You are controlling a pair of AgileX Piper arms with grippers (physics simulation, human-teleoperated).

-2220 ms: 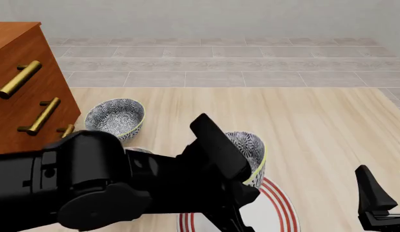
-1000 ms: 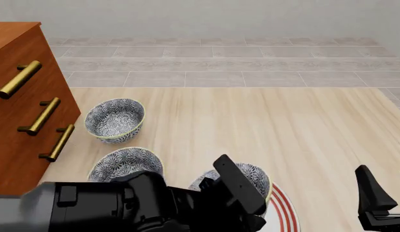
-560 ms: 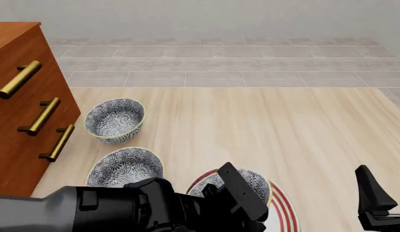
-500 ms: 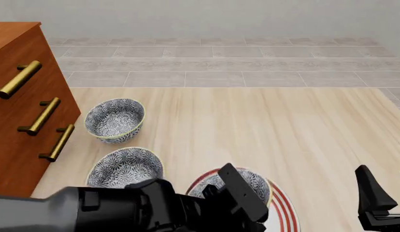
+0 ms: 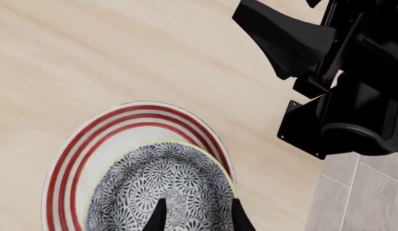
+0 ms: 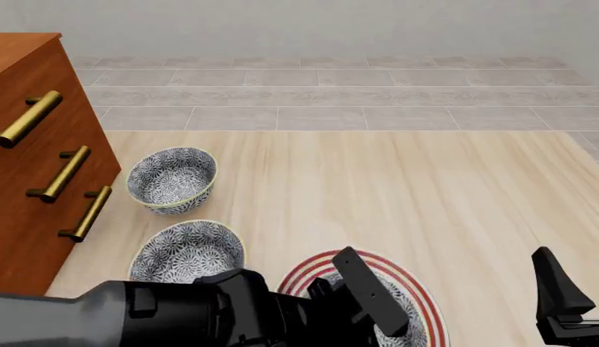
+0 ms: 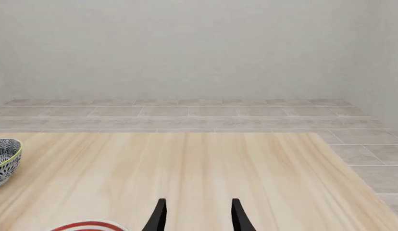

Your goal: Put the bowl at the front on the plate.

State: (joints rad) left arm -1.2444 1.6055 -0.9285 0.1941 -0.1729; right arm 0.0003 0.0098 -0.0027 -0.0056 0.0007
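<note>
Bowl (image 5: 164, 192) sits on the plate (image 5: 131, 113); left gripper (image 5: 195, 220) fingers straddle its wall, whether clamped I cannot tell. Right gripper (image 7: 196, 215) parted, empty. Likely rigid, glazed, slippery: grip the rim wall.

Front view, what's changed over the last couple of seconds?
The left gripper has carried the bowl down and toward the camera onto the plate; whether it has let go isn't clear. The two other bowls, the drawer cabinet and the right gripper stayed put.
</note>
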